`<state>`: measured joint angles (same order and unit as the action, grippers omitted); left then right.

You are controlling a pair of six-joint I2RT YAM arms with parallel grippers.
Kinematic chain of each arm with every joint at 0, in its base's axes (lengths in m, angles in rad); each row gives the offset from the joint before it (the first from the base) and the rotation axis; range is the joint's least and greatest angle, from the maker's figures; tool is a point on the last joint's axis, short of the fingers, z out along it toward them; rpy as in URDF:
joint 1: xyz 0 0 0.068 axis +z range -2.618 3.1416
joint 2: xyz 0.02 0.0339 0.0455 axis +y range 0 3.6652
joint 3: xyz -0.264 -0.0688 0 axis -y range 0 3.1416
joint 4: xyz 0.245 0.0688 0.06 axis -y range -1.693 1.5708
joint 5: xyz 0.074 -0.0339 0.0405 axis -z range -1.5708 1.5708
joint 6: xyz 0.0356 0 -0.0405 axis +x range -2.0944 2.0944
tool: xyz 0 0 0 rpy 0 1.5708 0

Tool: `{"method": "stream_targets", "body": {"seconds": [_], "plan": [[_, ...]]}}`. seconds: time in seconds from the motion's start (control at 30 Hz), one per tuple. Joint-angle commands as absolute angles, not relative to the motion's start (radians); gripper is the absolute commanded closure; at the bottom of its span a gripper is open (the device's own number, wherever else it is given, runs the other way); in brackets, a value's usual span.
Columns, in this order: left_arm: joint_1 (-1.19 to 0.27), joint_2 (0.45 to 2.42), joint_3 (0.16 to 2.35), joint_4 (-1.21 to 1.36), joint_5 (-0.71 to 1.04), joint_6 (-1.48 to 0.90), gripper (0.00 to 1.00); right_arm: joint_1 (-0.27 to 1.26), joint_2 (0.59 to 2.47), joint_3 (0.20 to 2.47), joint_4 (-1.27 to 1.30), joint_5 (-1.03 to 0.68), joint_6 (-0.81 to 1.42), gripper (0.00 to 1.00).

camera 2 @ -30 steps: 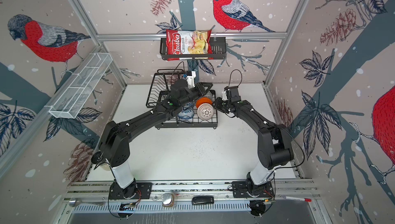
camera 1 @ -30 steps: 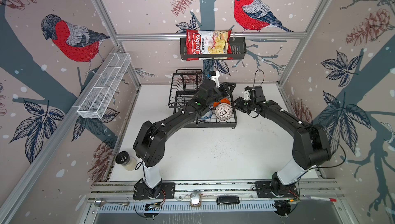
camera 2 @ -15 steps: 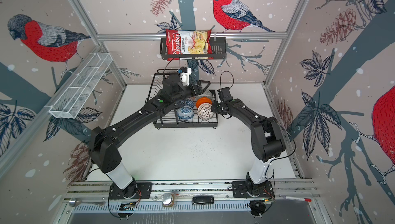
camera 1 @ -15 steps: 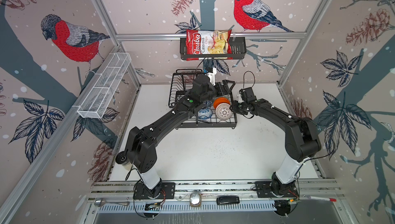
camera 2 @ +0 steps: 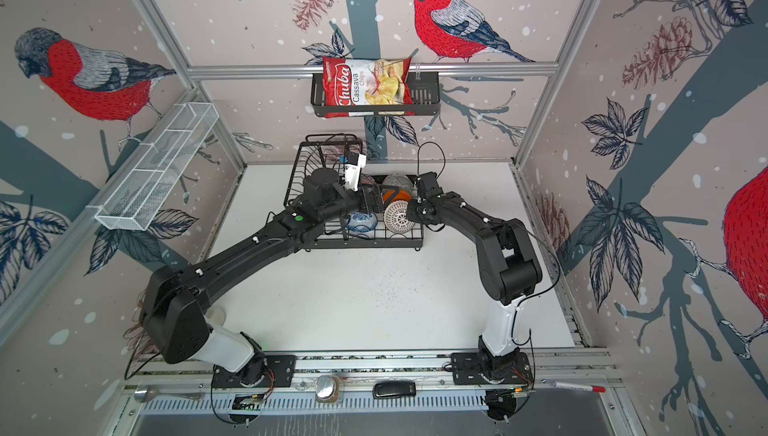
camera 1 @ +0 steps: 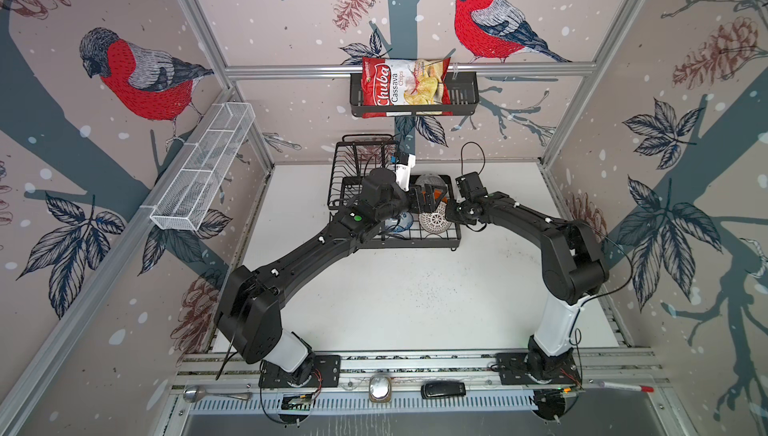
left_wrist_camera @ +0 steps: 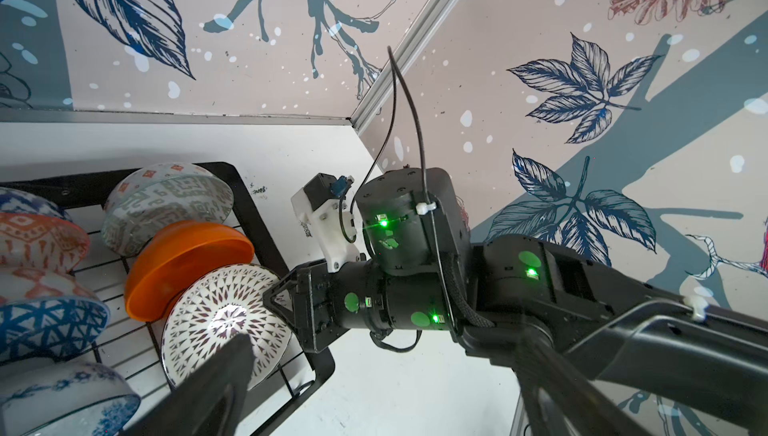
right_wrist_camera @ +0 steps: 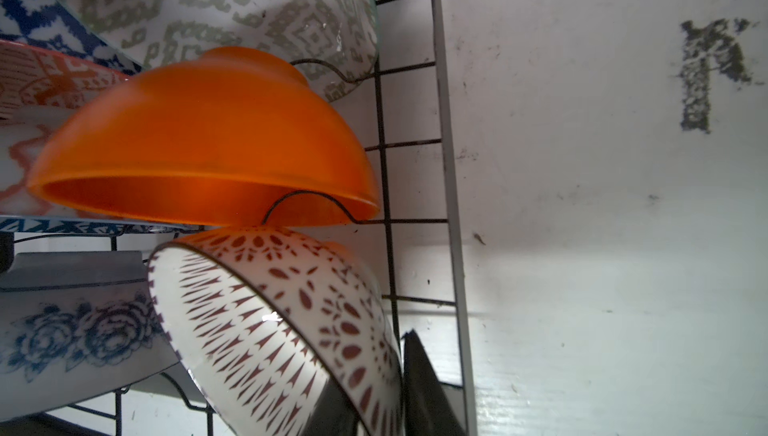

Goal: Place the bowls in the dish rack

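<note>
The black dish rack (camera 1: 415, 242) stands at the back of the table and holds several bowls on edge. In the left wrist view I see the grey-white bowl (left_wrist_camera: 166, 205), plain orange bowl (left_wrist_camera: 187, 263), white lattice bowl (left_wrist_camera: 224, 321), orange-white bowl (left_wrist_camera: 37, 242), blue triangle bowl (left_wrist_camera: 45, 325) and blue floral bowl (left_wrist_camera: 62, 396). My left gripper (camera 1: 428, 201) hangs over the orange bowl (camera 1: 436, 194), open wide and holding nothing. My right gripper (right_wrist_camera: 374, 405) is shut on the lattice bowl (right_wrist_camera: 270, 330), one finger (right_wrist_camera: 424, 392) outside its wall and one inside.
The rack's raised upper tier (camera 1: 365, 155) stands behind the left wrist. A black basket (camera 1: 461, 97) with a chips bag (camera 1: 403, 86) hangs on the back wall. A white mesh shelf (camera 1: 203, 167) runs along the left wall. The rack's right rim (right_wrist_camera: 449, 163) lies beside my right fingers.
My left gripper has opened wide and drawn back above the bowls. My right arm has reached down into the rack and closed on the lattice bowl's wall.
</note>
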<state>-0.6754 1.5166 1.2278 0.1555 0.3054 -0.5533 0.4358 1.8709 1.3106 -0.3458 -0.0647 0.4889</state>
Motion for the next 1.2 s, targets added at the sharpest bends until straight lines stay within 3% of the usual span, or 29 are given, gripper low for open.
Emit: {"method": "stream_targets", "body": {"seconds": [0.0, 0.27, 0.67, 1.0, 1.17], "plan": [[-0.673, 1.503, 1.197, 0.241, 0.349, -0.487, 0.02, 0.437, 1.881, 1.315, -0.344, -0.054, 0.482, 0.85], [-0.666, 1.502, 1.144, 0.279, 0.38, -0.457, 0.02, 0.436, 1.863, 1.292, -0.327, -0.067, 0.485, 0.99], [-0.652, 1.514, 1.143, 0.273, 0.398, -0.457, 0.02, 0.366, 1.683, 1.284, -0.358, -0.134, 0.49, 1.0], [-0.655, 1.513, 1.141, 0.278, 0.403, -0.454, 0.02, 0.13, 1.569, 1.067, -0.356, -0.099, 0.446, 1.0], [-0.661, 1.516, 1.144, 0.263, 0.396, -0.444, 0.02, 0.092, 1.592, 1.016, -0.331, -0.095, 0.468, 1.0]]}}
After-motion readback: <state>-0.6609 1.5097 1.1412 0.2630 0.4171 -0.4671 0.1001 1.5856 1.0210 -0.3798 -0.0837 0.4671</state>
